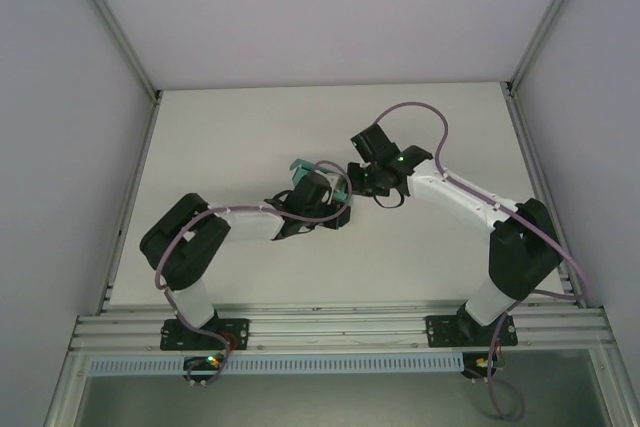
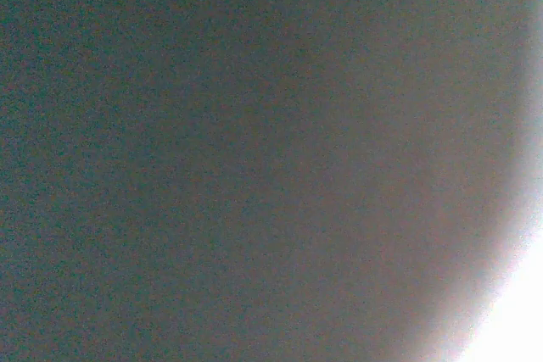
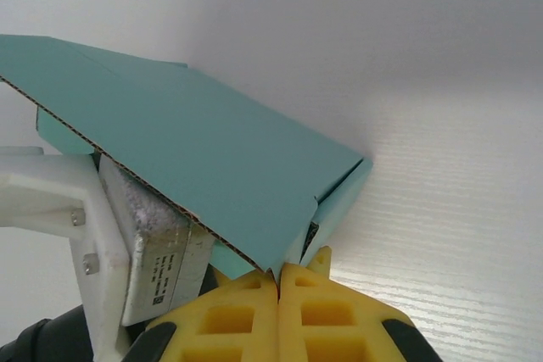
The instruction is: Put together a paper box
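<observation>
At mid surface (image 1: 230,137), between both arms, the paper box (image 3: 195,150) sloped up and away leftward from the right fingers (image 3: 233,311), which were pressed together at its near lower corner. The left fingers were hidden behind it, so their spread could not be told.

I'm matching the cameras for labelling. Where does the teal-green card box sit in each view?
Top external: teal-green card box near the middle of the white table.
Left wrist: dark blur close to the lens; cannot tell.
Right wrist: the box spans left and centre, its lower corner at the yellow tips of the right gripper.
Shared landmark: the white table.
</observation>
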`<state>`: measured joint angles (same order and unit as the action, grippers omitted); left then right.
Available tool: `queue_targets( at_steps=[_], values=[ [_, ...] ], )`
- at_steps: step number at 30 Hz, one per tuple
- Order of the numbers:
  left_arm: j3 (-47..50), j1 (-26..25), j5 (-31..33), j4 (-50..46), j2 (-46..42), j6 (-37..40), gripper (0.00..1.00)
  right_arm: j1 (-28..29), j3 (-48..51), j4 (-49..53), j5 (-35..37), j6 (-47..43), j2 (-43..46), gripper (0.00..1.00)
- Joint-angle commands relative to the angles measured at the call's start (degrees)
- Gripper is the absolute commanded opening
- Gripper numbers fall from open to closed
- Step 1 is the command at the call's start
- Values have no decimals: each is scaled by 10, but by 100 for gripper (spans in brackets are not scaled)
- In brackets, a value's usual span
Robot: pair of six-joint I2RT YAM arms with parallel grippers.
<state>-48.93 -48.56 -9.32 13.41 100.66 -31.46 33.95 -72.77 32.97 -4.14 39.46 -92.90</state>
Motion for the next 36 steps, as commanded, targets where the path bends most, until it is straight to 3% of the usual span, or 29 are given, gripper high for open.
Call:
queue_targets(
  at_steps=[1, 6, 16, 21, 24, 29, 32, 36],
  values=[
    [-15, 5, -9, 30, 3, 8, 33, 2, 7, 37, 3, 24, -21, 2],
    [-19, 7, -5, 31, 9, 7, 32, 1, 39, -20, 37, 79, -21, 3],
    [-19, 9, -6, 38, 8, 1, 31, 14, 34, 2, 100, 90, -58, 1],
    [8, 19, -35, 8, -53, -9, 33, 19, 36, 2, 107, 74, -57, 0],
    [47, 27, -27, -41, -141, -3, 42, 21, 37, 5, 112, 59, -51, 0],
    [37, 60, 88, -231, -274, 28, 66, 24, 32, 5, 104, 18, -60, 0],
    [19, 136, 71, -263, -283, 44, 79, 27, 27, 9, 105, 5, -63, 0],
    [-6, 221, -72, -195, -228, 104, 91, 28, 27, 6, 100, -3, -57, 0]
  ],
)
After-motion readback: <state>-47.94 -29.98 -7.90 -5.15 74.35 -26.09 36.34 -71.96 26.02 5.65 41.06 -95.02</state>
